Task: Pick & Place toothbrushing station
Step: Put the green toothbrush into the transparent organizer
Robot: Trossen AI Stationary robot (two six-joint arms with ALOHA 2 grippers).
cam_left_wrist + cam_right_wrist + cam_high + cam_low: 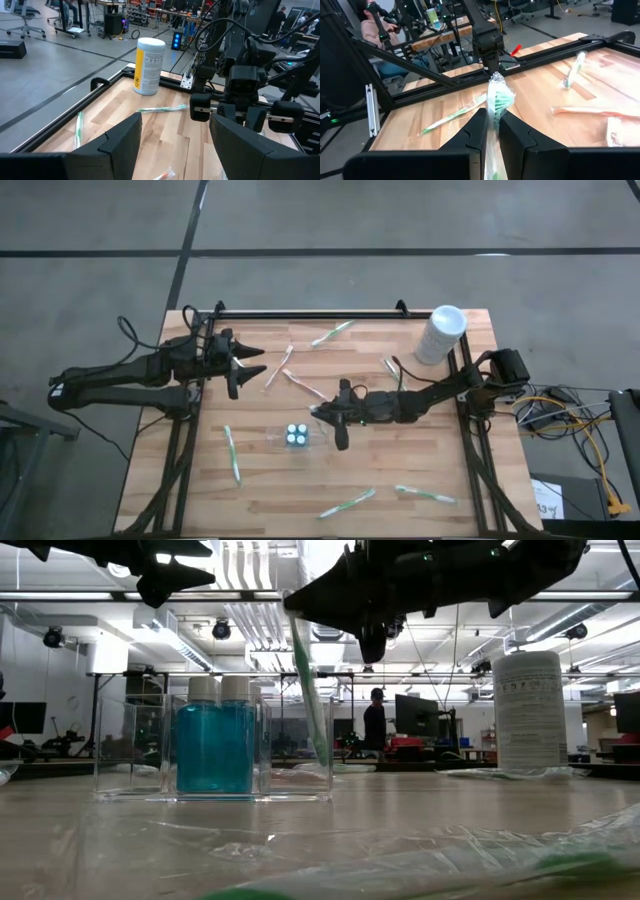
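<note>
My right gripper (322, 413) is shut on a green toothbrush in a clear wrapper (308, 690), just beyond a clear organizer box (293, 437) that holds four blue bottles (215, 745). In the low view the toothbrush's lower end (322, 758) shows at the box's right compartment; whether it is inside or behind it, I cannot tell. My left gripper (255, 363) waits open at the table's left, level and above the wood. More wrapped toothbrushes lie flat on the table, such as one at the far side (333, 333) and one near the front (347, 502). My right gripper pinches the wrapped toothbrush near its upper end (493, 107) between its two fingers. The fingers come nearly level from the table's right and lie across it. A short bunched tip of wrapper (496, 80) sticks out past them. The toothbrush hangs tilted below, clear of the table.
A tall white canister (441, 333) stands at the far right corner. Black rails (310, 313) frame the table's far edge and sides. Loose toothbrushes lie at the left front (232, 452), right front (425, 494) and middle (303, 383). A person (374, 725) stands in the room behind.
</note>
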